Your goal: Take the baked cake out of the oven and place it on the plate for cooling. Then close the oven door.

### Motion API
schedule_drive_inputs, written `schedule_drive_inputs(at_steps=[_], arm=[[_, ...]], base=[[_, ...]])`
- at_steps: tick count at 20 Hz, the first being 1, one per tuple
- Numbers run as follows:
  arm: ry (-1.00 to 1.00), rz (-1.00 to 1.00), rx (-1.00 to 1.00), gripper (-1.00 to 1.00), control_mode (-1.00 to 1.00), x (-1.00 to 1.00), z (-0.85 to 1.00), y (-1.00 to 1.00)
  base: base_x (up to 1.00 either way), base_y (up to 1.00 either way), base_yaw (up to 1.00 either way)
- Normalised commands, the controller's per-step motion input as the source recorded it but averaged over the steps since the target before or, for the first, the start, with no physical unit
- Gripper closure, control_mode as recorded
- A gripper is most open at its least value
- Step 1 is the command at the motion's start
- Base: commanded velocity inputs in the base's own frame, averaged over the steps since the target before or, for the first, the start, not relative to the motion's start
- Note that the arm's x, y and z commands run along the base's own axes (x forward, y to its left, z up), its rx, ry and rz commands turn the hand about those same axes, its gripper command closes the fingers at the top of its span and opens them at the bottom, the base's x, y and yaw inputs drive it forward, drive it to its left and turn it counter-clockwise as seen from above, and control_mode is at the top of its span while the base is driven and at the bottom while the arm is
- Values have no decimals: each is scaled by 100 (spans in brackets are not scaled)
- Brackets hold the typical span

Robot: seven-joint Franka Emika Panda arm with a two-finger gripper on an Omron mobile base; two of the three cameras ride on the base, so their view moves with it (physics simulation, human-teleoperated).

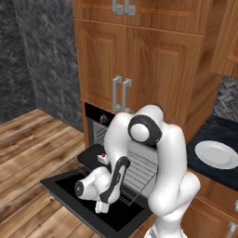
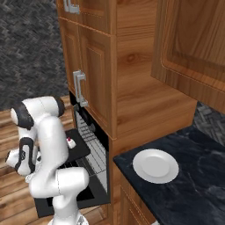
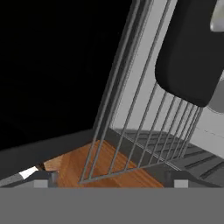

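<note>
Wooden cabinets (image 1: 139, 60), one oven (image 2: 90, 145) with door (image 1: 93, 200) down, one cake (image 1: 102, 158), one plate (image 1: 216, 154), tool (image 1: 100, 208) state unclear

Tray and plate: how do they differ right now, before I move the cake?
The tray is black and a rounded rectangle; the plate is white and round. The tray sits on the pulled-out oven rack over the open door; the plate rests on the dark counter to the right. The tray carries the cake; the plate is bare. Both lie flat.
</note>
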Motion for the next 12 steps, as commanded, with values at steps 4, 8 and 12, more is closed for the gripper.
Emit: schedule_drive_inputs(at_steps=[4,8,12], arm=[[-30,0,16,-100,-100,-16,100,-15],[-15,0,13,-100,-100,4,100,-3],[-2,0,16,-100,-100,35,100,0]], base=[[0,0,0],[0,0,0],[0,0,0]])
